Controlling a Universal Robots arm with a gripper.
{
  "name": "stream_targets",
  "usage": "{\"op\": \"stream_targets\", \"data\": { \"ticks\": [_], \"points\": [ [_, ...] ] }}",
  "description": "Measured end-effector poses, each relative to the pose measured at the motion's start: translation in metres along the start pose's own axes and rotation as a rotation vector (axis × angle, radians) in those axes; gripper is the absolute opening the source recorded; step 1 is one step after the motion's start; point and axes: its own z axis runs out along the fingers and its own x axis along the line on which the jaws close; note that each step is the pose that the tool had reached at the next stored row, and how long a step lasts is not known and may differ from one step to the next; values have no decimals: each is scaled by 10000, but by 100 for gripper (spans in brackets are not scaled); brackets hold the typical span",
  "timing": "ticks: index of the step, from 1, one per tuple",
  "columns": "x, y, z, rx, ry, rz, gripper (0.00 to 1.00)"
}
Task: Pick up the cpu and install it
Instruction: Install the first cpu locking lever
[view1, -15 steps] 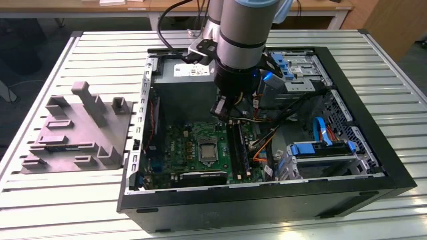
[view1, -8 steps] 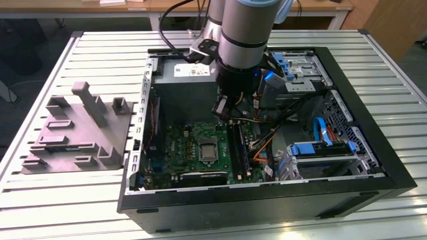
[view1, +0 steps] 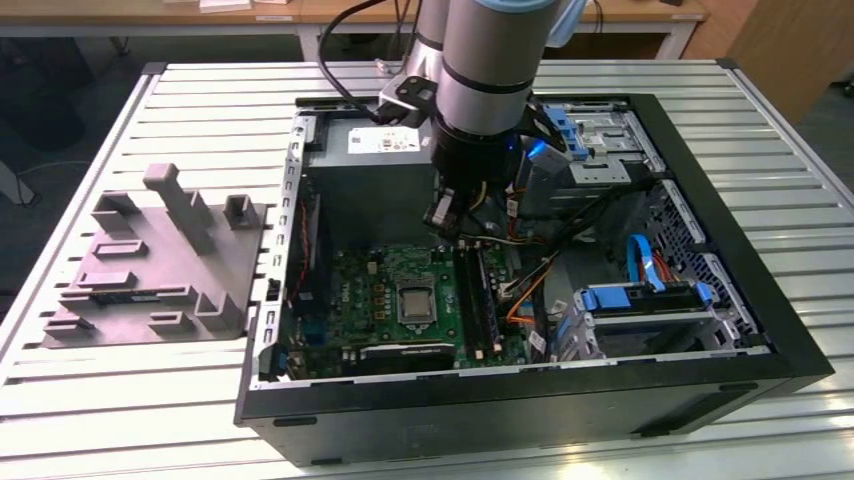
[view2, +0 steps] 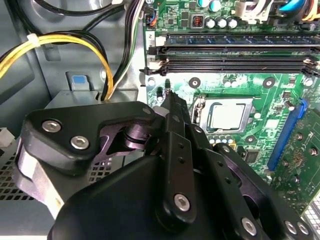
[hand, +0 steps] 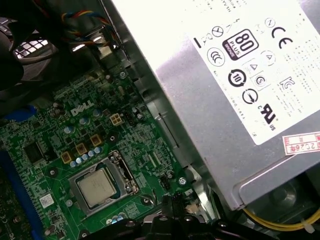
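Already the cpu (view2: 227, 116), light, thin and fragile, best held by its edges, sits in the socket (hand: 100, 186), while the gripper (view2: 169, 92) looks clenched and empty.

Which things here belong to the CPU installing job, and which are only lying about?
Belong to the job:
- cpu, lying in the socket on the motherboard
- claw, hanging over the board beside the socket

Lying about:
- grey moulded tray, on the table outside the case
- memory sticks
- power supply
- yellow cables
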Motion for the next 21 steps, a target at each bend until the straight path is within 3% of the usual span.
{"op": "stream_targets", "data": {
  "ticks": [6, 13, 21],
  "points": [
    [12, 12, 7, 20, 45, -414, 11],
    [49, 30, 9, 184, 346, -476, 11],
    [105, 11, 10, 213, 357, -782, 11]
  ]
}}
